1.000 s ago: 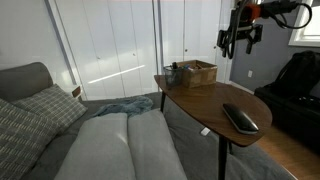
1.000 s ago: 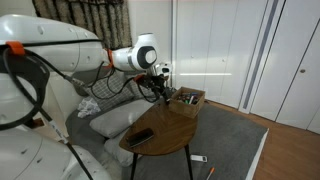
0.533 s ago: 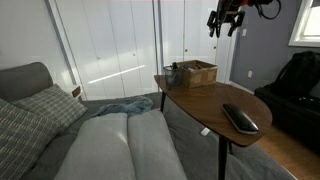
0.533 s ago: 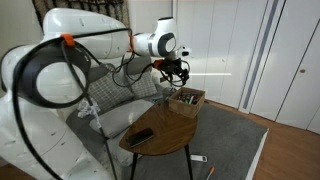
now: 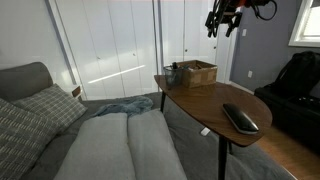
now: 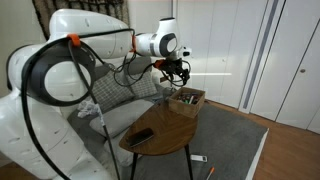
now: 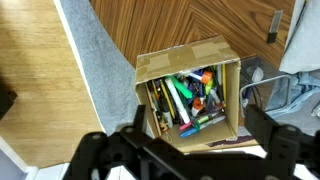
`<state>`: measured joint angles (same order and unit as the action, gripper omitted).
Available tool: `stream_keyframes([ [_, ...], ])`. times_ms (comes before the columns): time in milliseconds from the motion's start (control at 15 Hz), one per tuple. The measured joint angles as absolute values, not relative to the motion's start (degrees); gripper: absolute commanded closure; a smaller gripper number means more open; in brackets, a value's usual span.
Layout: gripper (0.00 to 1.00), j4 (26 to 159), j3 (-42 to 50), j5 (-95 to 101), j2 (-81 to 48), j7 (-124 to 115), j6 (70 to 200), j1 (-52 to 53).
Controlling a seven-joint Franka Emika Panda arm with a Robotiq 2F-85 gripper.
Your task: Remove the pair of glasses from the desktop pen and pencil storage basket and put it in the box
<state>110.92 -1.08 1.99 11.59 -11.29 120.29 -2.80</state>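
Note:
The light brown box [image 7: 225, 58] stands at the far end of the wooden table and is full of pens and markers; it shows in both exterior views [image 5: 198, 73] [image 6: 188, 100]. A small dark holder [image 5: 172, 72] stands against the box, and in the wrist view it appears as a wire basket [image 7: 264, 88]. I cannot make out the glasses clearly. My gripper [image 7: 199, 112] [image 5: 223, 22] [image 6: 180, 71] is open and empty, high above the box.
A flat dark object [image 5: 240, 118] lies near the front end of the table [image 5: 205, 102], also seen in an exterior view [image 6: 141, 137]. A sofa with cushions [image 5: 60, 120] stands beside the table. White closet doors [image 5: 110, 45] are behind.
The gripper rose and moved over the box from 1 s ago; since half a second ago it has hardly moved.

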Motion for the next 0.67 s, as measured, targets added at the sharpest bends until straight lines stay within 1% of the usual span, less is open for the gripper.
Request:
stream_keyframes([
  [267, 0.00, 108.8, -2.5, 2.1, 8.1, -11.4, 126.2, -1.2],
  [467, 0.00, 102.2, -3.2, 2.0, 0.3, -9.2, 127.8, 0.8],
  [667, 0.00, 93.6, -3.3, 2.8, -9.4, -9.0, 125.0, 2.5],
])
